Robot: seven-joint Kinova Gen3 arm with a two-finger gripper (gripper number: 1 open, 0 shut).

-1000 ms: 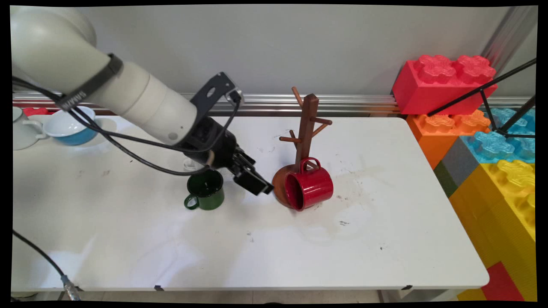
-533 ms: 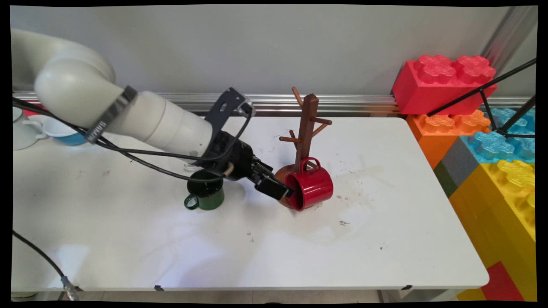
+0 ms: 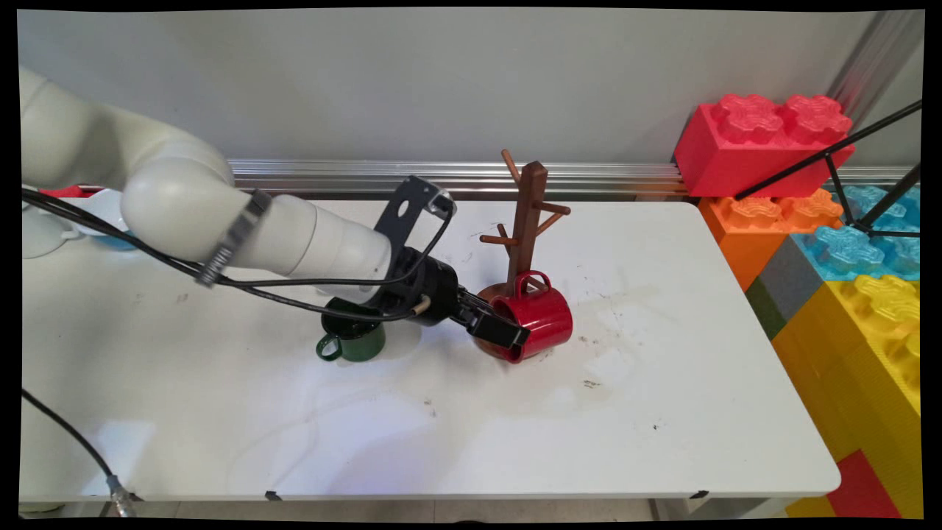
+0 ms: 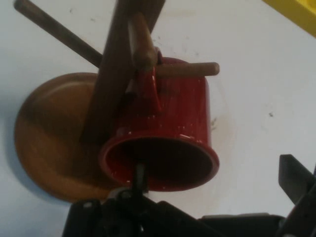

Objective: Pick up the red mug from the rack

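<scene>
the red mug is glossy enamel, lying on its side on the white table with its open mouth turned toward me and its looped handle up, pressed against the upright of the brown wooden mug tree. in my hand view the red mug shows a dark inside and a bright rim, and it rests partly on the mug tree's round base, with one peg crossing just by the handle.

my gripper is right at the mug's mouth. my fingers are apart: one finger pokes over the lower rim into the opening, and the other stands off to the side, outside the mug's wall. they aren't clamped on anything.

on the far side of my wrist from the mug tree, a dark green mug stands upright on the table, partly under my forearm, well apart from the red one.
</scene>
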